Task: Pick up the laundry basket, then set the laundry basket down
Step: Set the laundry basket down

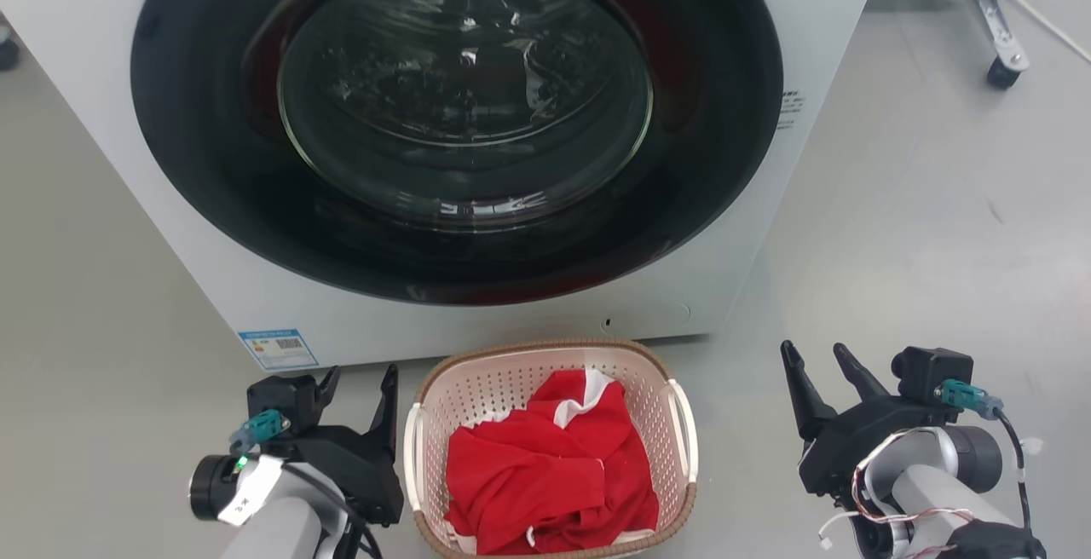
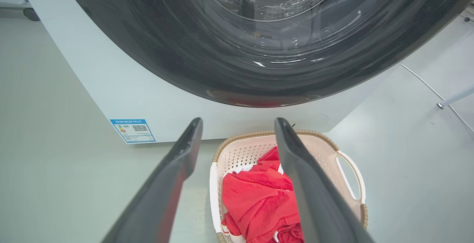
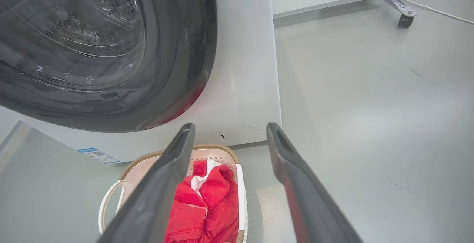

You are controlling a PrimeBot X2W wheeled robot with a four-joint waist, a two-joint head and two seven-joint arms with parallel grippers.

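The laundry basket [image 1: 499, 388] rests on the grey floor just in front of the washing machine, cream with a brown rim and white side handles, holding red cloth [image 1: 554, 474]. My left gripper [image 1: 358, 380] is open right beside the basket's left handle, nothing between its fingers. My right gripper [image 1: 822, 359] is open further off, to the right of the basket. The left wrist view has the basket [image 2: 348, 161] behind the right finger; the right wrist view has the basket [image 3: 218, 154] behind the left finger. Both grippers [image 2: 239, 124] [image 3: 229, 128] are empty.
The white washing machine [image 1: 767, 201] with its dark round glass door [image 1: 460, 99] rises right behind the basket. A castor leg [image 1: 1001, 65] stands at the far right, with a thin cable [image 2: 426, 83] on the floor. Grey floor spreads on both sides.
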